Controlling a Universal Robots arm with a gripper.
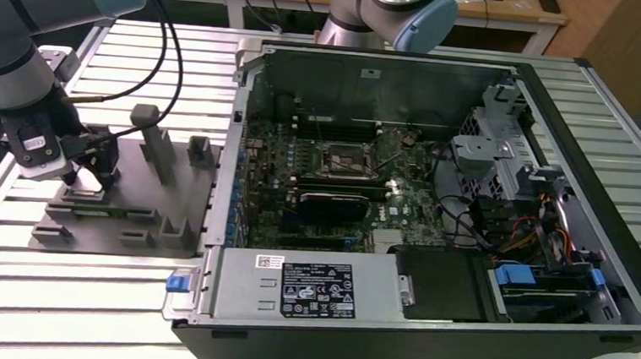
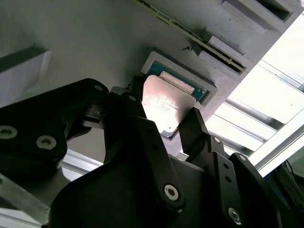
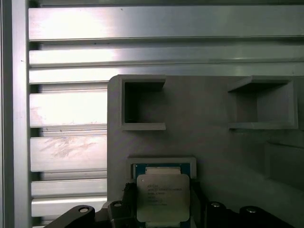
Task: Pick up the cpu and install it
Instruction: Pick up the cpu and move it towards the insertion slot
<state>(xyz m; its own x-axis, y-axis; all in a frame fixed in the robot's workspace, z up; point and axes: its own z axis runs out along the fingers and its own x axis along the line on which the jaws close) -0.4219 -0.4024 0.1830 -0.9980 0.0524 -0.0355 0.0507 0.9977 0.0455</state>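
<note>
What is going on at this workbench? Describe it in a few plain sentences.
A single robot arm's black gripper is down over the flat grey plastic fixture at the exterior view's left. It sits right at the small square silvery-topped cpu, which lies in a shallow pocket of that fixture. The opened black computer case lies beside the fixture. The cpu is not yet in the dark square metal-framed socket.

Grey fixture (image 1: 128, 190) on slatted table (image 1: 52, 296), open computer case (image 1: 373, 82) beside it, motherboard (image 1: 409, 204) inside
</note>
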